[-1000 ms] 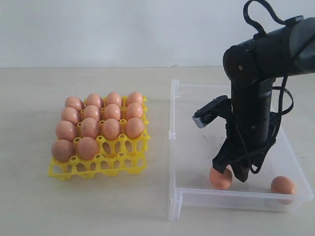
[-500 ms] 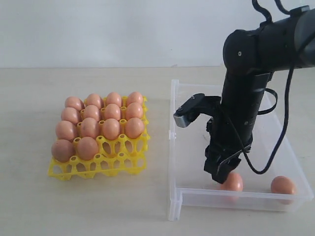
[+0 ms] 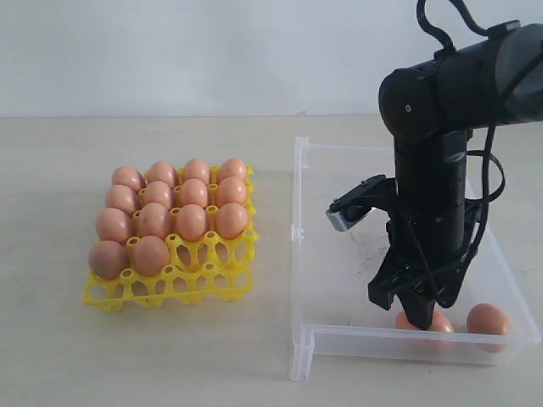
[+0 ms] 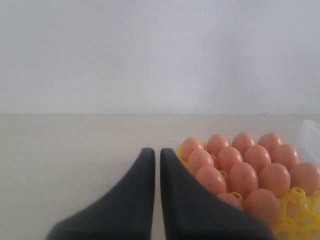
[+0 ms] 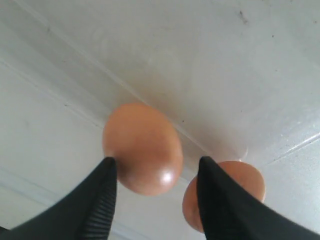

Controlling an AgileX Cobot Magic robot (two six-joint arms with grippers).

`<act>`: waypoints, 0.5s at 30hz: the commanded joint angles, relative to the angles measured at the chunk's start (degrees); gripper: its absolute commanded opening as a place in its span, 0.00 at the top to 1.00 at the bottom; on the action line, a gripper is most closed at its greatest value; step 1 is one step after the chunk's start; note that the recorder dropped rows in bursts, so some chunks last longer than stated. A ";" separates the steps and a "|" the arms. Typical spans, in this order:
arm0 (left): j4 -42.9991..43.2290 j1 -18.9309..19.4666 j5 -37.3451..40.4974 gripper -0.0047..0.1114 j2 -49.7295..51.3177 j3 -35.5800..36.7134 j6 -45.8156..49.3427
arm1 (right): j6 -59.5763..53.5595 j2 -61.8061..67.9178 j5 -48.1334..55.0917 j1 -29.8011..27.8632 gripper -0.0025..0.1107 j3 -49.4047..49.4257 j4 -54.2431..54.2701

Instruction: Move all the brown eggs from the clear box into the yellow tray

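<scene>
Right wrist view puts me directly over the job. The jaws of my right gripper stand apart, straddling one smooth orange-brown oval egg, and nothing is clamped yet. The egg sits off-centre in the gap, close against one ribbed fingertip with a clear margin to the other. A second egg lies just beside it, partly hidden behind that other finger. I cannot tell whether the two eggs touch.

Both eggs rest on the floor of the large shallow clear plastic box, hard by its near wall in the exterior view.

To do this grasp well, I judge I should first nudge the gripper sideways until the egg sits midway between the pads. Then I would close slowly and stop as soon as both pads bear on it. Closing as it stands could roll the egg into its neighbour or the wall. After that I would lift straight up until I am above the low wall before swinging across.

The bright yellow plastic egg tray sits well apart to the left on the pale table. It is mostly filled, with open cups at its front right.

In the left wrist view, my left gripper hangs near the tray, jaws together but for a thin slit and holding nothing.
</scene>
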 commanded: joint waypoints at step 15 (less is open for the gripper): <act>-0.30 0.12 -0.83 0.93 -0.17 0.22 0.01 | 6.90 2.00 -0.67 0.08 0.41 0.47 -7.27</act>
